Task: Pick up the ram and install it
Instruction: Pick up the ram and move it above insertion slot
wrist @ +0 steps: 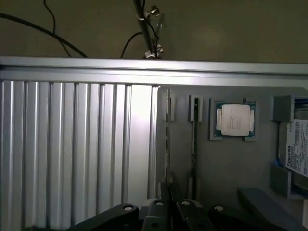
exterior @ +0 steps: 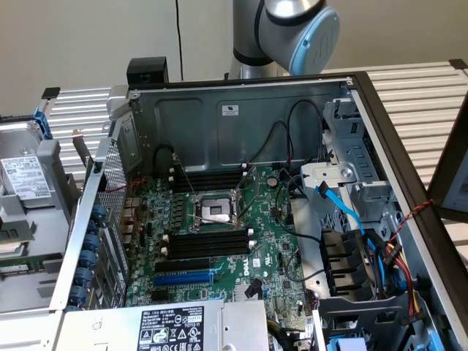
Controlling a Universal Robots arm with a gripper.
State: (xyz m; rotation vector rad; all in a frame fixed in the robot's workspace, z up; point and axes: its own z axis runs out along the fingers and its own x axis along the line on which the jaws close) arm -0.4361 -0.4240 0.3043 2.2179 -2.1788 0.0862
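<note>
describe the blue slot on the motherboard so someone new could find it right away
Inside the open computer case sits a green motherboard with a metal processor socket at its centre. From the socket toward the white-labelled box come long black slots, then the blue slot. It alone among the long slots is blue.

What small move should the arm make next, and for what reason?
Probably raise the gripper further, to lift the long, thin green ram stick clear of the grey plastic tray. The gripper hovers above that tray, roughly in line with the stick, and already holds it between its fingers.
</note>
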